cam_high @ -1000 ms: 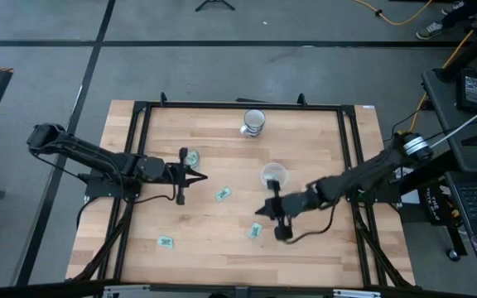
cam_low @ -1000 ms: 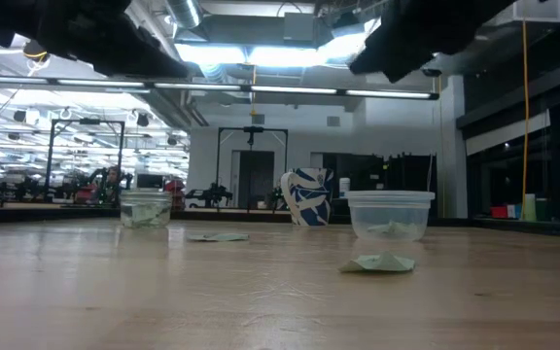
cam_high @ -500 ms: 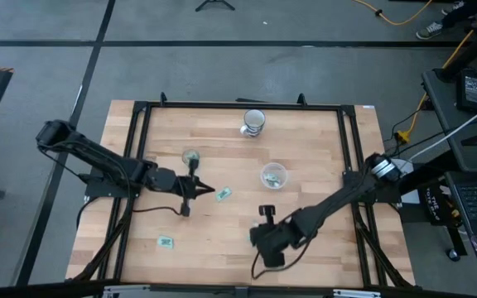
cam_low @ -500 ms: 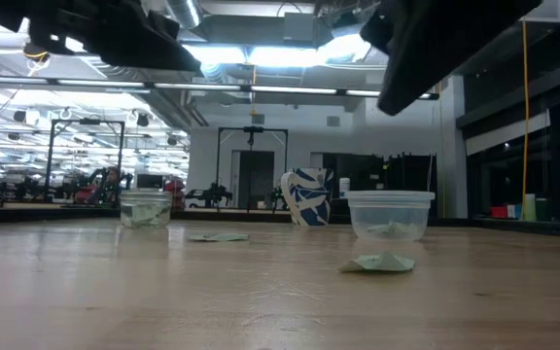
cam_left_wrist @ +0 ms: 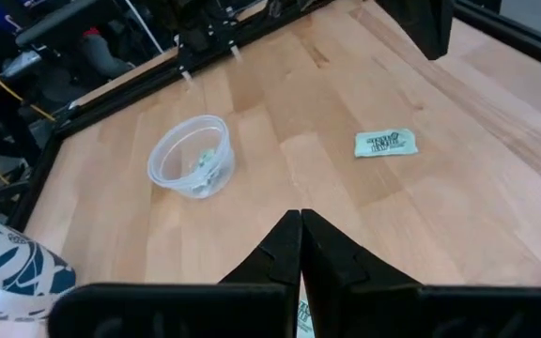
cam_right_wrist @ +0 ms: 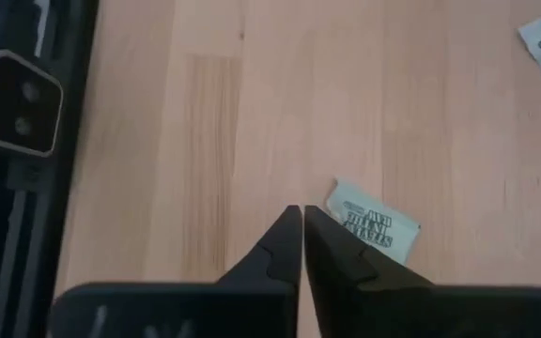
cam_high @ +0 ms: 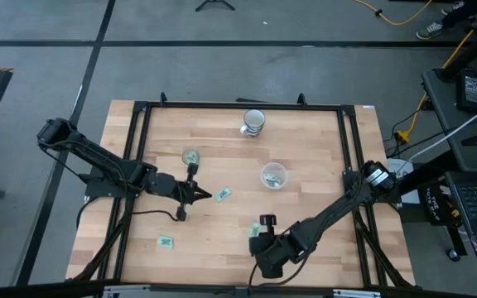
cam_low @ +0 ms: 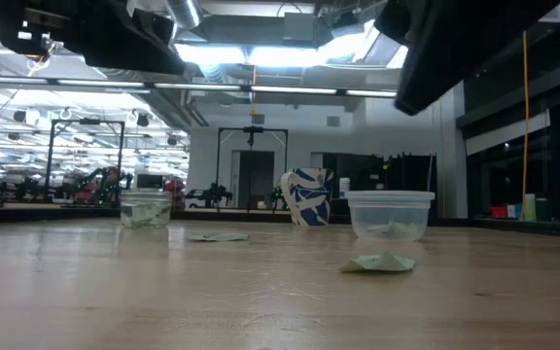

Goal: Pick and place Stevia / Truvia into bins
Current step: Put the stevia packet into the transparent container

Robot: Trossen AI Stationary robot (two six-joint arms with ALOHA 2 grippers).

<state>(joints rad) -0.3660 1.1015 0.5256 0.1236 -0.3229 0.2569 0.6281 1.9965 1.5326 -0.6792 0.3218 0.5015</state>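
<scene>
Loose Stevia packets lie flat on the wooden counter [cam_high: 305,132]: one [cam_high: 223,194] near the middle, just beside the left gripper's tip, one [cam_high: 166,242] toward the front left, and one [cam_right_wrist: 372,227] close in front of the right gripper. Both bins already hold packets: the narrower clear cup [cam_high: 190,157] on the left side has green-and-white paper inside, and the wider clear cup [cam_high: 273,175] nearer the centre holds some as well. A white mug with a dark blue pattern [cam_high: 254,122] stands at the far edge, well apart from both cups. The left gripper [cam_high: 199,194] hovers between the narrower cup and the middle packet, fingers pressed together on nothing. The right gripper [cam_high: 257,234] hangs near the front edge, fingers almost together, empty.
</scene>
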